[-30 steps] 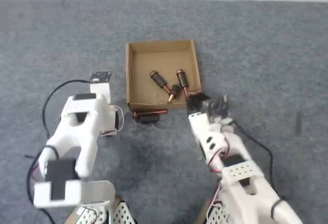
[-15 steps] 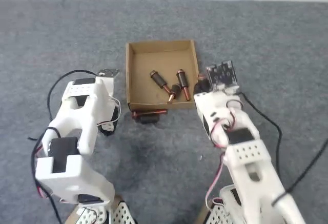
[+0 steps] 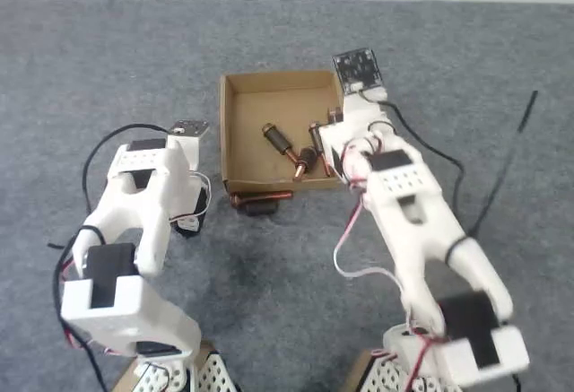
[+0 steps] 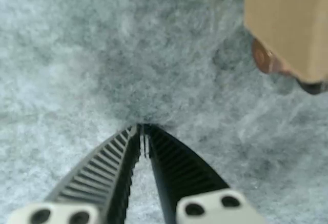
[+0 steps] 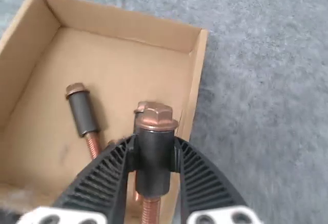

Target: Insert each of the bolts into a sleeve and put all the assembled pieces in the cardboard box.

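1. The left pincer (image 4: 142, 131) is closed on nothing, with its tips at the grey counter (image 4: 77, 55).
2. Apart from those tips, a copper bolt (image 3: 260, 197) with a dark sleeve lies along the cardboard box's (image 3: 235, 87) near wall, head to the left.
3. Three assembled pieces (image 3: 279, 142) (image 3: 302, 163) lie slanted inside the box.
4. The right pincer (image 5: 154, 147) clamps a fourth assembled piece (image 5: 155, 119) by its sleeve at the box's right wall. Its axis runs along the fingers, with the hex head past the tips.
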Tool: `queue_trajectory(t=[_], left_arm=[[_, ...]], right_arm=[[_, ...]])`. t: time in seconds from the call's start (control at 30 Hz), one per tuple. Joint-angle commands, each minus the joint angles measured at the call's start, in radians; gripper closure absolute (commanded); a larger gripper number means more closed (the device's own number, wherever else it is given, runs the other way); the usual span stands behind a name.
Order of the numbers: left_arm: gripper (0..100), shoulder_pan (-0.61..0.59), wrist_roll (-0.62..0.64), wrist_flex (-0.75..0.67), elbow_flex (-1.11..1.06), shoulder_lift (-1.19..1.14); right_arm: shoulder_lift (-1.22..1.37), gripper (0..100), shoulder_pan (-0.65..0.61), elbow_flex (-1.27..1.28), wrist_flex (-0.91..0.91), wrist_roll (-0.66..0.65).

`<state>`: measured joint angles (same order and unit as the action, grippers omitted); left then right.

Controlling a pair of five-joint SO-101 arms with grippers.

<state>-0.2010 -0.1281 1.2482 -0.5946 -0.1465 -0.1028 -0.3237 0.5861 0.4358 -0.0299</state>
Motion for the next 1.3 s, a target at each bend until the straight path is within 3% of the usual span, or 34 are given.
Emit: queue_trajectory(t=[0.0, 0.37, 0.57, 0.87, 0.97, 1.27], left_arm=[[98, -0.014, -0.008, -0.035, -0.002, 0.038], [98, -0.014, -0.008, -0.035, -0.002, 0.04], [98, -0.014, -0.009, -0.035, -0.002, 0.043], [98, -0.02, -0.009, -0.054, 0.004, 0.046], [98, -0.029, -0.009, -0.057, 0.005, 0.048], [98, -0.031, -0.009, -0.055, 0.005, 0.049]], right_arm=[[0.056, 98.8, -0.01, -0.14, 0.005, 0.011], [0.291, 91.6, -0.027, -0.288, 0.002, 0.015], [0.292, 91.1, -0.03, -0.307, 0.051, -0.002], [-0.005, 93.3, -0.048, -0.272, 0.338, -0.055], [-0.097, 99.7, -0.084, -0.189, 0.348, -0.057], [-0.437, 99.1, -0.245, 0.13, 0.355, -0.172]])
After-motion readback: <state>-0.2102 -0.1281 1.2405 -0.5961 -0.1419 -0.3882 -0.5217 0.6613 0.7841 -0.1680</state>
